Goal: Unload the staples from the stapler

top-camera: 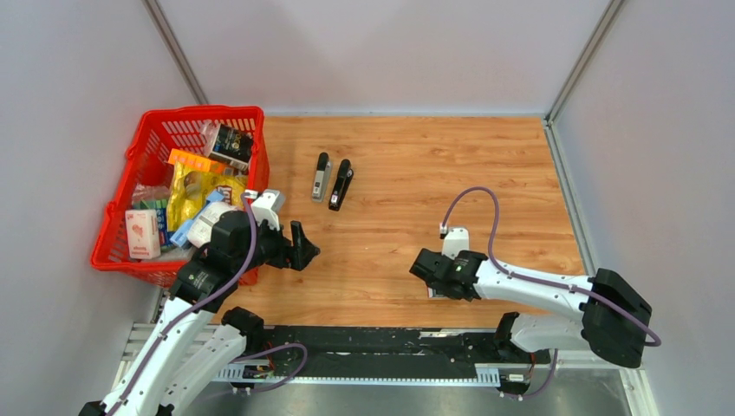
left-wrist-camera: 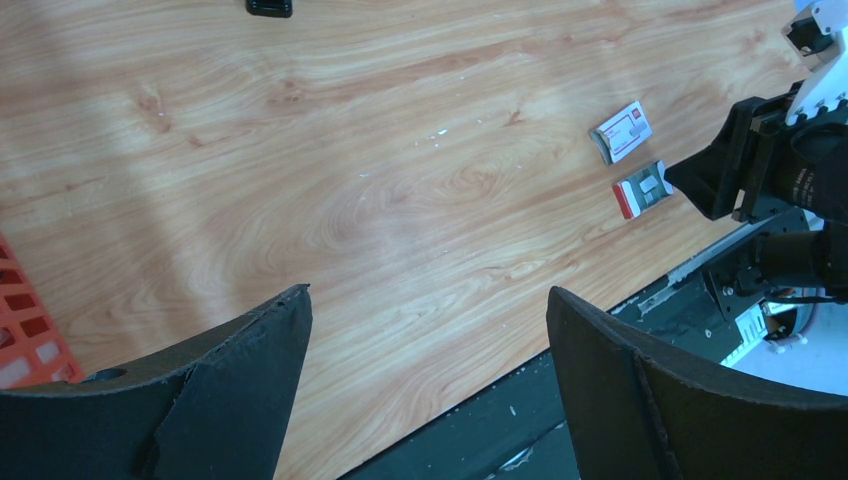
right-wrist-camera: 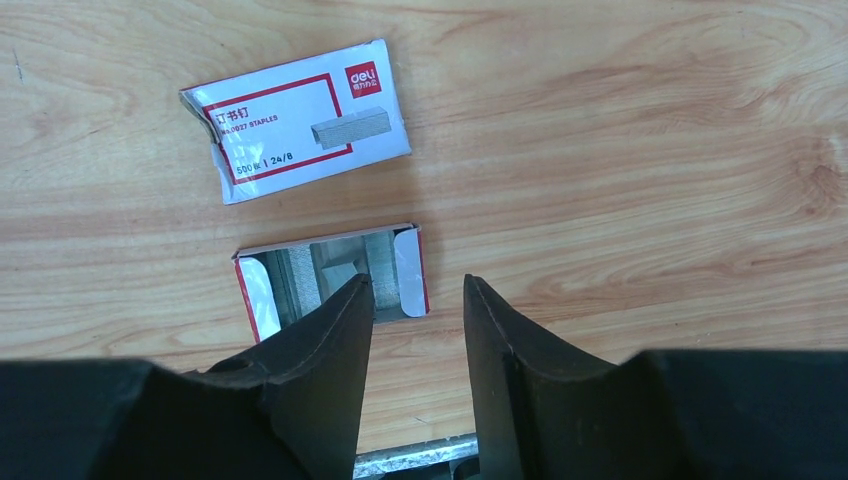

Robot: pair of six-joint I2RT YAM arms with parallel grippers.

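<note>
Wood-grain table [top-camera: 416, 156] carried two long staplers [top-camera: 341, 184] side by side, far centre. Silvery ribbed staples [right-wrist-camera: 340, 255] lay in an open card tray [right-wrist-camera: 408, 282] near right, partly hidden behind the right gripper [right-wrist-camera: 415, 292], its fingers slightly parted and empty. A flat white-and-red sleeve [right-wrist-camera: 300, 120] lay just beyond the tray. At left, the left gripper [left-wrist-camera: 428, 300] was spread wide, empty. Strip count unreadable.

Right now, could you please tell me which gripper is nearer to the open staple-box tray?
Right. The right gripper hovers over the tray; the left gripper is far off beside the red basket.
</note>
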